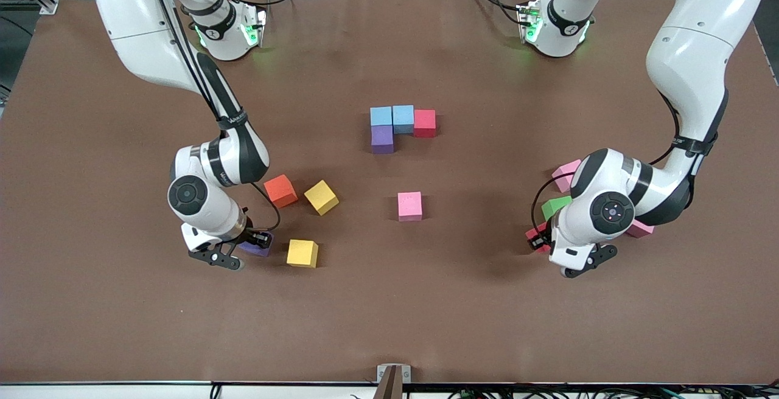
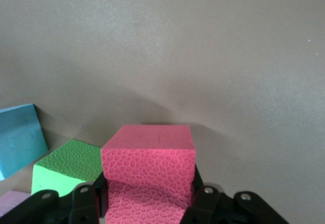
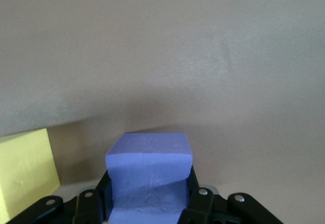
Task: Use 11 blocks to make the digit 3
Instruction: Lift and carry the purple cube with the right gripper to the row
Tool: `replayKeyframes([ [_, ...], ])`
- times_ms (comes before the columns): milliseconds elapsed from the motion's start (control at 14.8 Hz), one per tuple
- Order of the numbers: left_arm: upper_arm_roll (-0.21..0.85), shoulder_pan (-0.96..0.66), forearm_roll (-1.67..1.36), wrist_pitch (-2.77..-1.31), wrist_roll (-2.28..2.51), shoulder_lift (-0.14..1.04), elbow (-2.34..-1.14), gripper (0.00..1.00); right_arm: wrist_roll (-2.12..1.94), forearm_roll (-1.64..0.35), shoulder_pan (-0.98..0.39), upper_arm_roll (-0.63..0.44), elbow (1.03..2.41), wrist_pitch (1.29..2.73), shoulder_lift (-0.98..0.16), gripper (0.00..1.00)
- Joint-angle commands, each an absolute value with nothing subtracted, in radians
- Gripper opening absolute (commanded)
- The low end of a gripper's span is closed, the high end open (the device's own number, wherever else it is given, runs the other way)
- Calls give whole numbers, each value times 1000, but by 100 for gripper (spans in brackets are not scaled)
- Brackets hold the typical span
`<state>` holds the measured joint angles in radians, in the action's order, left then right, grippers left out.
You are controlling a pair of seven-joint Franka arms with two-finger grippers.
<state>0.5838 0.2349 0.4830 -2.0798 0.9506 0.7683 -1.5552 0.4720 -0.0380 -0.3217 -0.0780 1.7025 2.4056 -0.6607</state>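
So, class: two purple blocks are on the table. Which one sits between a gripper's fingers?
The purple block between the right gripper fingers, beside a yellow block. The other purple block touches the light blue blocks.

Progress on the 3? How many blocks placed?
Four placed: two light blue blocks, a red block, a purple block. In hand: left pincer grips a red block; right pincer brackets a purple block. Seven remain, including the loose pink block.

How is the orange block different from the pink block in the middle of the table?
The orange block sits turned at an angle; the pink block sits nearly square. The orange block lies toward the right arm's end, beside a yellow block; the pink block stands alone. Both look the same size.
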Motion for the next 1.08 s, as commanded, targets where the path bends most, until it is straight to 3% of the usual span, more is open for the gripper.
replayKeyframes([
  [0,581,229,468,-2068,959,772,-1548,38,394,-35,-322,-63,1687,2321,-638,4],
  [474,581,229,468,-2068,959,776,-1548,38,345,-44,-442,-52,1660,2186,-488,4],
  [676,581,229,468,-2068,959,778,-1548,38,424,-78,-538,-52,1583,2117,-488,4],
  [1015,581,229,468,-2069,959,778,-1548,38,538,-107,-679,-52,1572,2137,-499,5],
])
